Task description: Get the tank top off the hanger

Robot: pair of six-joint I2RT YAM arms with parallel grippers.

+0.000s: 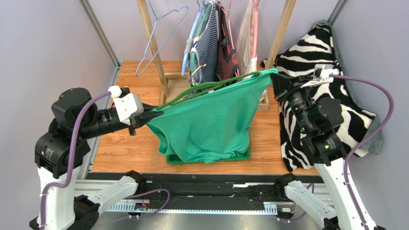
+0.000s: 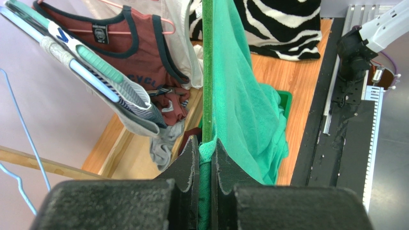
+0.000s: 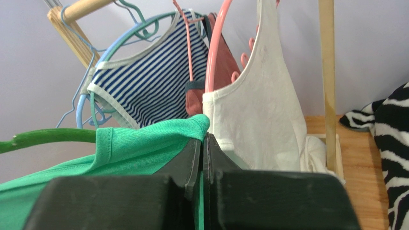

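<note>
Green knit, soft and light, droops onto the tray [image 1: 246, 155]; the tank top [image 1: 206, 120] stretches between both arms; left gripper [image 1: 152, 115] pinches one shoulder at the end of the hanger [image 1: 201, 91], right gripper [image 1: 275, 77] clamps the other; bound edges should grip best; rack [image 1: 154, 48] behind.

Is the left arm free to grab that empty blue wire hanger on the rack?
Probably not right now: the left tool is shut on the green tank top, so it has nothing free to grip with. The way to the blue wire hanger itself looks unobstructed.
</note>
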